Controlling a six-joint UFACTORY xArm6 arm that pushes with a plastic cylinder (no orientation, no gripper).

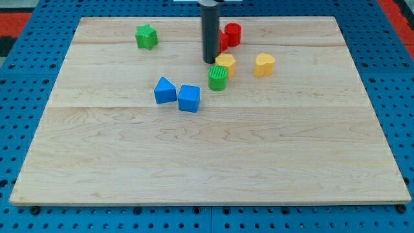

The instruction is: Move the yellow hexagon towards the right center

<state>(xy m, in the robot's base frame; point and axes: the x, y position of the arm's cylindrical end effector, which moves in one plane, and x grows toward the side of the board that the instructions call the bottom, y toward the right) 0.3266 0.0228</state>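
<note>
No fingers on this rig, just a dark rod, so nothing's being grasped; my tip [209,61] is planted on the worktop [207,155] right at the left side of the yellow hexagon [226,64], looks like touching it or a hair off, can't quite tell. The yellow hexagon sits upright up near the top edge, a bit right of the middle, with the green cylinder [218,77] just below-left of it, the yellow heart [264,65] near on its right, and the red cylinder [233,33] above. Another red block [222,41] is half hidden behind the rod, and the green star [147,36] sits toward the top-left corner, with the blue triangle [165,90] and blue cube [189,98] side by side left of centre.
</note>
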